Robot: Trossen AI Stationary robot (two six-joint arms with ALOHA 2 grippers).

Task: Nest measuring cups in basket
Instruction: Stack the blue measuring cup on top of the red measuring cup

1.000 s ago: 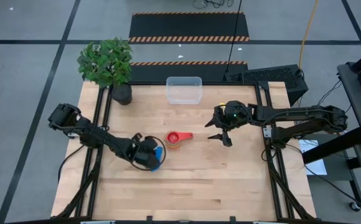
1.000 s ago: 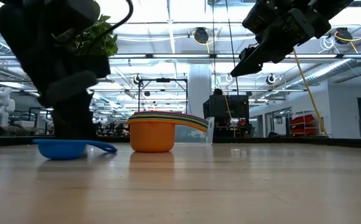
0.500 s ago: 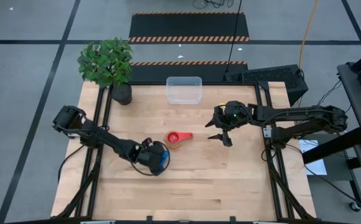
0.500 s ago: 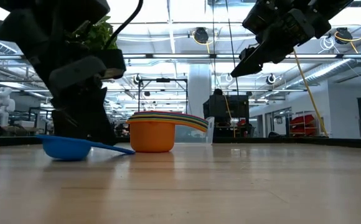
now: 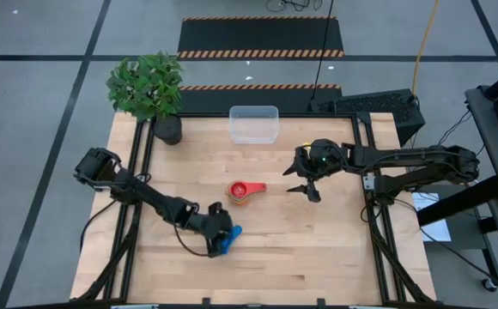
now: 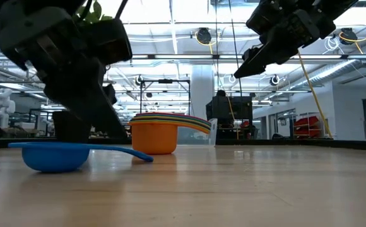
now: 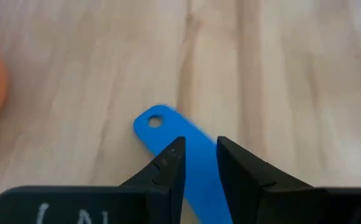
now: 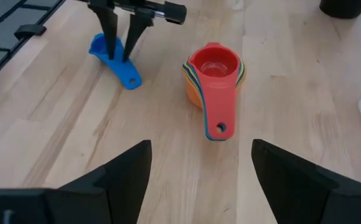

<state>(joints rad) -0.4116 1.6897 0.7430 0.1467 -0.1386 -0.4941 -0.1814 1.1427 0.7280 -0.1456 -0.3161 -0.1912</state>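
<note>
My left gripper (image 7: 196, 163) is pinched nearly shut on the blue cup (image 6: 55, 155) by its handle. Ahead sits the nested stack (image 5: 243, 191); beyond it the basket (image 5: 253, 124). This thin grip could let the cup swivel or slip. My right gripper (image 5: 305, 187) waits open.

Potted plant (image 5: 148, 90), keyboard (image 5: 378, 105)
</note>
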